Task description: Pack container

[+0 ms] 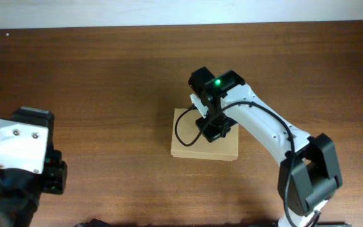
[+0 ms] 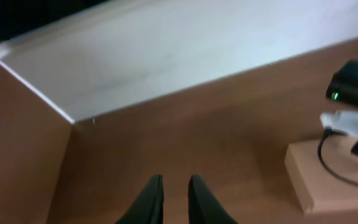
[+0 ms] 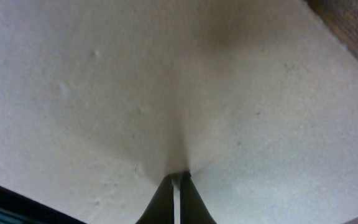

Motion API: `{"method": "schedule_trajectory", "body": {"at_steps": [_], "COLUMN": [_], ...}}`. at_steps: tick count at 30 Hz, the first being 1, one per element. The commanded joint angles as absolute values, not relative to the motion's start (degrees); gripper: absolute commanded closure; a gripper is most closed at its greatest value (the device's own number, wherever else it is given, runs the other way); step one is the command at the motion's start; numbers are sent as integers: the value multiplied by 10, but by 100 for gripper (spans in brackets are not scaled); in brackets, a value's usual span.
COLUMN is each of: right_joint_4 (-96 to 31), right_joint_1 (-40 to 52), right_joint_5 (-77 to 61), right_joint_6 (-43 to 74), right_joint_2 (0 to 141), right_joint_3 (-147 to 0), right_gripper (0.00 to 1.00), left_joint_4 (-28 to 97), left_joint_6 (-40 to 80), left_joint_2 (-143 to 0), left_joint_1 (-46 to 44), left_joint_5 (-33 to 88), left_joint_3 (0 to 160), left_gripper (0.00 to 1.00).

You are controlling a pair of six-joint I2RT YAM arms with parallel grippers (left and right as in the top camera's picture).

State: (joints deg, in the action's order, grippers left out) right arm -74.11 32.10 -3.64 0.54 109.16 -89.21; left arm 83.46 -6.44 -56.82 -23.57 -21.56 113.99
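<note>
The container (image 1: 191,148) is a small tan cardboard box, lid shut, at the table's middle. In the left wrist view it (image 2: 312,177) lies at the right edge. In the right wrist view its pale top (image 3: 104,93) fills the frame. My right gripper (image 1: 214,130) stands on the box top. Its fingers (image 3: 179,177) are shut with the tips against the cardboard, holding nothing. My left gripper (image 2: 176,182) is slightly open and empty, low over bare table, far left of the box.
The left arm's body (image 1: 17,148) sits at the front left corner. The right arm's base (image 1: 311,176) stands at the front right. A black cable (image 1: 180,135) loops over the box's left part. A pale wall (image 2: 185,43) runs behind the wooden table (image 1: 106,75).
</note>
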Motion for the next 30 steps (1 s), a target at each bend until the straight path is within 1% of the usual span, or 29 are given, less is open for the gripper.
{"method": "schedule_trajectory", "body": {"at_steps": [1, 3, 4, 9, 10, 11, 13, 15, 16, 17, 18, 22, 27, 30], "right_joint_4": [-730, -736, -744, -807, -821, -839, -868, -896, -908, -916, -922, -927, -927, -928], "right_joint_1": [338, 338, 338, 338, 338, 338, 338, 338, 338, 338, 338, 337, 337, 337], "right_joint_5": [-71, -69, -69, -64, -56, -44, -21, 9, 24, 39, 53, 94, 194, 228], "right_joint_6": [11, 11, 10, 6, 7, 7, 7, 7, 8, 8, 15, 34, 88, 108], "right_joint_2": [1125, 1122, 1121, 1096, 1088, 1080, 1064, 1049, 1042, 1034, 1026, 989, 924, 888], "right_joint_3": [-843, -853, -865, -958, -983, -1013, -1066, -1116, -1140, -1161, -1179, -1229, -1240, -1240], "right_gripper": [96, 96, 96, 96, 96, 96, 96, 96, 95, 95, 94, 87, 85, 85], "left_joint_4": [846, 849, 847, 805, 798, 792, 787, 787, 788, 790, 794, 823, 879, 904], "left_joint_6": [-56, -54, -51, -28, -22, -21, -21, -21, -21, -21, -21, -22, -22, -22], "left_joint_2": [-568, -568, -568, -568, -568, -568, -568, -568, -568, -568, -568, -568, -568, -568], "left_joint_1": [-236, -236, -236, -236, -236, -236, -236, -236, -236, -236, -236, -236, -236, -236], "left_joint_5": [-224, -219, -218, -219, -219, -219, -219, -222, -229, -238, -248, -285, -316, -328], "left_joint_3": [1143, 1143, 1143, 1150, 1155, 1161, 1177, 1198, 1211, 1223, 1235, 1292, 1378, 1421], "left_gripper": [86, 85, 82, 64, 55, 50, 36, 18, 13, 3, 0, 1, 1, 1]}}
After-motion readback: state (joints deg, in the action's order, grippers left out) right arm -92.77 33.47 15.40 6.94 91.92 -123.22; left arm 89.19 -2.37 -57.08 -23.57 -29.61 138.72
